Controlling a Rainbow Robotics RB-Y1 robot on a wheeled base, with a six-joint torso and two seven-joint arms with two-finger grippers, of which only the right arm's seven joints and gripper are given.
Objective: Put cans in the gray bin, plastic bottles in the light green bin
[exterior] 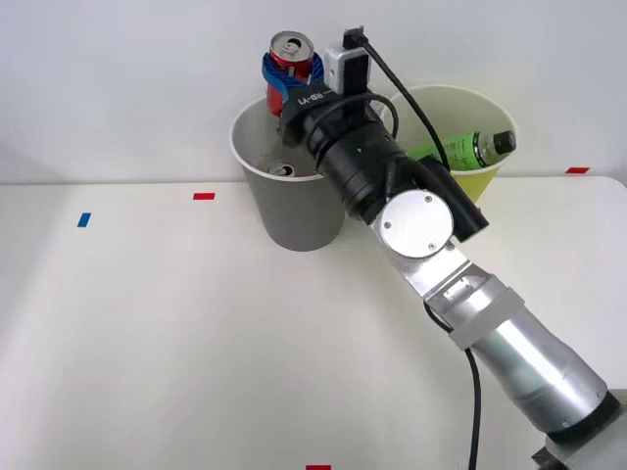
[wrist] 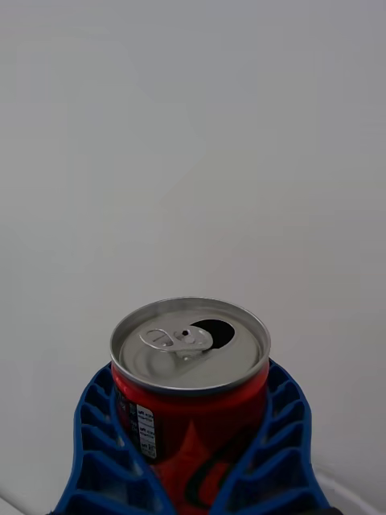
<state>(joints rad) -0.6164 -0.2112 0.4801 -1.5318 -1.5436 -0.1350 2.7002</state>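
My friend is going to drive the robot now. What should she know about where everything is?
Right tool: shut on the red can, held upright above the back rim of the gray bin.
Done: one other can already lies inside the gray bin; the green bottle rests in the light green bin, its cap sticking over the rim.
Left: open the tool so the red can drops into the gray bin. After that, nothing else seems to be waiting on the table.
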